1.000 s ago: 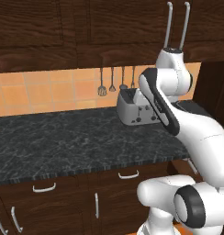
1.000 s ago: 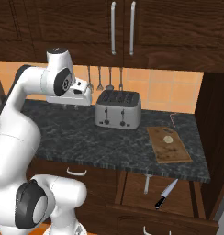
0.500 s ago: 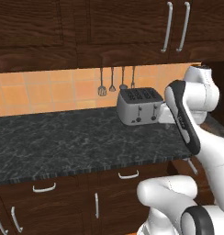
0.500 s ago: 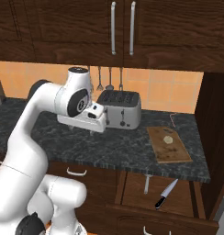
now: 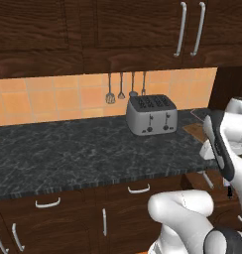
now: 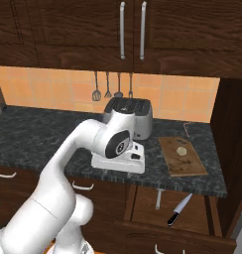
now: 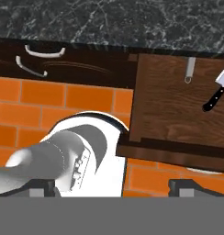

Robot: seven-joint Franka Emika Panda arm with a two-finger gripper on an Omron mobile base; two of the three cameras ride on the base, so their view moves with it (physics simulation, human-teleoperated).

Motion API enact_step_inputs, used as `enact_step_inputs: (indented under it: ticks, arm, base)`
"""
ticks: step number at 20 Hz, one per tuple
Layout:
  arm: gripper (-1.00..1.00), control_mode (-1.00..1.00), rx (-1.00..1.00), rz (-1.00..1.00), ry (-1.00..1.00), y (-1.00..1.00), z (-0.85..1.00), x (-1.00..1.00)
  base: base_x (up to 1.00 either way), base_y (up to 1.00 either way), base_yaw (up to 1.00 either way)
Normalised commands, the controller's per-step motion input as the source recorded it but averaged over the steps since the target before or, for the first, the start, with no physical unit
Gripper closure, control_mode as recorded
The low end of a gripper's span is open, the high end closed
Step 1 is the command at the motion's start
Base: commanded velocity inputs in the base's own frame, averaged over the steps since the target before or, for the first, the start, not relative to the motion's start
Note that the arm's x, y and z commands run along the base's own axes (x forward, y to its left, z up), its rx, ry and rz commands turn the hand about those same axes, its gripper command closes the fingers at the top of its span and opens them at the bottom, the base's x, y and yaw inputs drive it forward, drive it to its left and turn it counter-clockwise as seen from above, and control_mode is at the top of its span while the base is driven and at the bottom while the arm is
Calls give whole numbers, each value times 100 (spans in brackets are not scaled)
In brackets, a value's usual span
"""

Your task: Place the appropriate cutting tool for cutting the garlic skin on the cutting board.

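The cutting tool, a small knife (image 6: 178,211) with a dark handle, lies in the open drawer (image 6: 143,211) below the counter's right end. It also lies at the right edge of the hand view as the knife (image 7: 217,94). On the counter above rests the brown cutting board (image 6: 182,156), and the pale garlic (image 6: 181,150) sits on it. My gripper (image 7: 113,188) is open with nothing between its wide-apart tips. It looks down past the counter's front edge, left of the drawer. Its white hand (image 6: 118,162) hangs low in front of the toaster, left of the board.
The silver toaster (image 6: 130,116) stands at the back of the dark stone counter (image 6: 43,134), with utensils (image 6: 107,87) hanging on the tiled wall behind it. A silvery looped utensil (image 7: 190,69) lies in the drawer beside the knife. Closed drawers (image 7: 45,55) lie to the left.
The arm has swung down from high beside the toaster to the counter's front edge, and the hand now points downward. The knife, board and garlic have not moved.
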Motion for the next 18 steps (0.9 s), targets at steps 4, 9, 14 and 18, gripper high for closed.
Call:
enact_step_inputs:
  ticks: [4,9,14,18]
  arm:
    - [-100,-100,18,9,0,-100,-68,-23]
    - [-100,-100,11,4,2,-98,-47,-20]
    - [-100,-100,7,0,10,-84,-57,15]
    - [-100,-100,9,0,13,-57,-76,42]
  base:
    - [0,0,0]
    - [0,0,0]
    - [0,0,0]
    - [0,0,0]
